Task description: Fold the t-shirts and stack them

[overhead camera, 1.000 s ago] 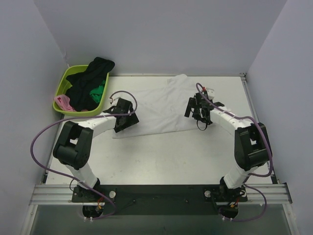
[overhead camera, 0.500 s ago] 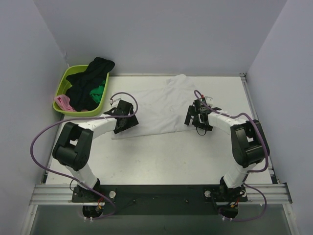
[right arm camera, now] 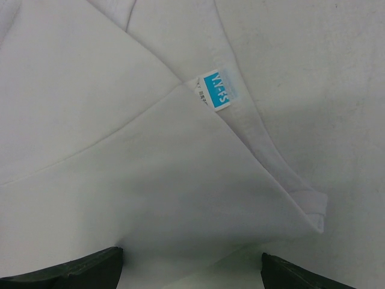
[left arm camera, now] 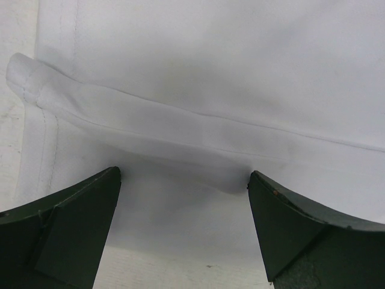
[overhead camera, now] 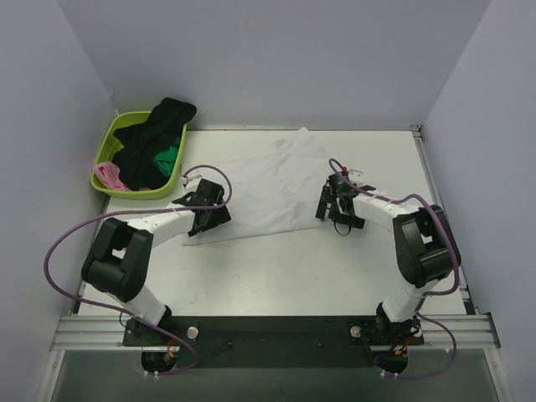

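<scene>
A large white t-shirt [overhead camera: 268, 184] lies spread flat on the table [overhead camera: 285, 268]. My left gripper [overhead camera: 211, 216] is low over its near left edge, open. In the left wrist view the left gripper [left arm camera: 185, 176] straddles a folded hem of the white t-shirt [left arm camera: 198, 78], with nothing between the jaws. My right gripper [overhead camera: 329, 204] sits over the shirt's right edge, open. The right wrist view has the right gripper [right arm camera: 191, 254] above white cloth [right arm camera: 150, 174] near a blue neck label [right arm camera: 218, 89]. Black [overhead camera: 155, 138], green [overhead camera: 170, 157] and pink [overhead camera: 107, 175] t-shirts lie in the basket.
A lime green plastic basket [overhead camera: 104, 144] stands at the back left, on the table's corner. Grey walls close in the left, back and right sides. Purple cables loop from both arms.
My left gripper has slid toward the near left and the shirt's near left corner has shifted with it. My right gripper has moved slightly nearer. Both stay open.
</scene>
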Available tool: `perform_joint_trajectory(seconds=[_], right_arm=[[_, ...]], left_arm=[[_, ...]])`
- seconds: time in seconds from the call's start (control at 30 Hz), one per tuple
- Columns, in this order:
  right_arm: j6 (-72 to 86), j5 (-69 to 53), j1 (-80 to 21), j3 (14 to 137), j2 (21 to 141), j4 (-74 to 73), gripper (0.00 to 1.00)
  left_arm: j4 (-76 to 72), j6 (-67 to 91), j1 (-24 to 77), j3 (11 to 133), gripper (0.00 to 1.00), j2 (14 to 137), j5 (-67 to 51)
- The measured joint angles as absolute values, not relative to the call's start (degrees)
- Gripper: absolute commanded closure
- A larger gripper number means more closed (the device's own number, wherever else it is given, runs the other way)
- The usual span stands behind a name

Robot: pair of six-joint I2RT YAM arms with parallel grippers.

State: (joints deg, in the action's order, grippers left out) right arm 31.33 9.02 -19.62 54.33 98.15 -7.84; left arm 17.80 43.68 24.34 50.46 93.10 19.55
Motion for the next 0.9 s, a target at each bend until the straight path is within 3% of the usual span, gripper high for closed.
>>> perform_joint_trajectory(seconds=[0.3, 0.9], right_arm=[[36.23, 10.24, -22.9, 54.06, 97.08, -13.74, 0.0], [48.47, 11.53, -29.15, 39.81, 80.68, -25.85, 0.01]], left_arm=[[18.24, 43.33, 24.34, 47.33, 0.03, 90.06, 19.77], [21.34, 43.86, 24.21, 36.4, 0.03, 75.68, 18.17]])
